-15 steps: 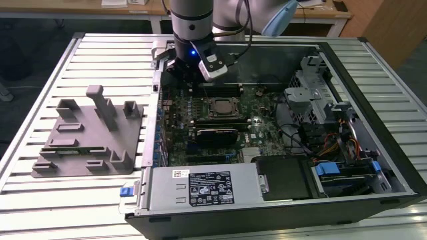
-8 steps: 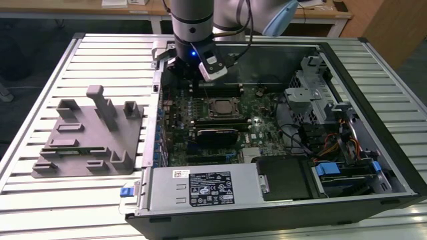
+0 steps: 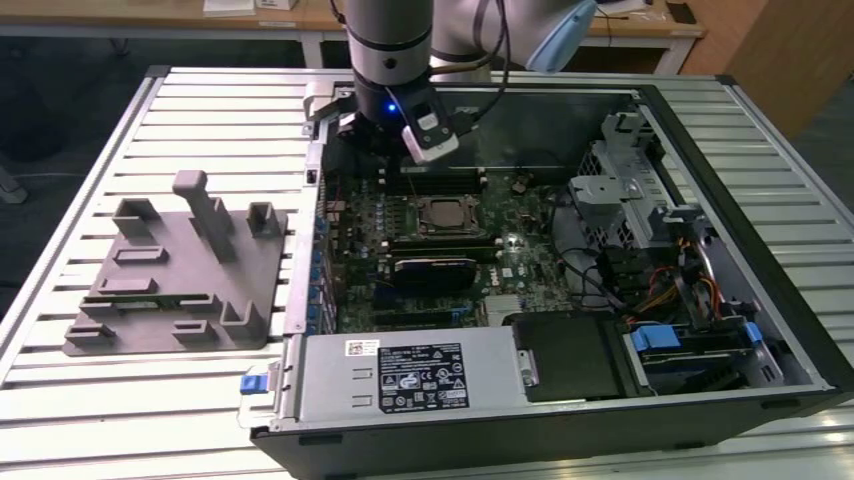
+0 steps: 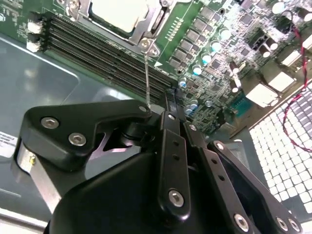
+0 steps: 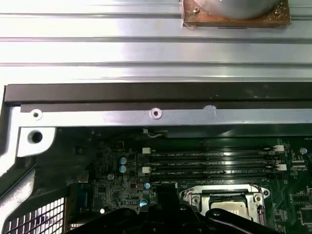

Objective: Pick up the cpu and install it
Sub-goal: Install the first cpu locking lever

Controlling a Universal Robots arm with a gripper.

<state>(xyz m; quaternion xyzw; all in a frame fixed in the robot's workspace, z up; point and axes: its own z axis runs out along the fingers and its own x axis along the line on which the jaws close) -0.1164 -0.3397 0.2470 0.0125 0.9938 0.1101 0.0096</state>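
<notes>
Exterior view: arm w/ gripper [image 3: 400,160] hangs over the far edge of the motherboard [image 3: 441,250] inside an open PC case [image 3: 747,230], which lies on a slatted metal table [image 3: 160,400]. Gripper sits above the RAM slots [image 3: 434,183], just beyond the socket. The cpu [image 3: 442,214] is seated in the socket near the board's middle, silver top plate facing up, apart from the gripper. Grey plastic fixture tray [image 3: 174,270] lies on the table at the exterior view's left, beside the case; a power supply [image 3: 400,375] fills the case's near corner. Second wrist view: black gripper linkage [image 4: 170,161] up close, fingertips hidden, so can't tell how far open it is or if anything's held; cpu [image 4: 119,14] shows pale in its metal frame beyond the RAM slots [image 4: 102,56]. First wrist view: cpu [image 5: 229,207] partly visible in the socket, RAM slots [image 5: 214,163] next to it, case wall [image 5: 156,92] and table slats [image 5: 146,48] past that.
</notes>
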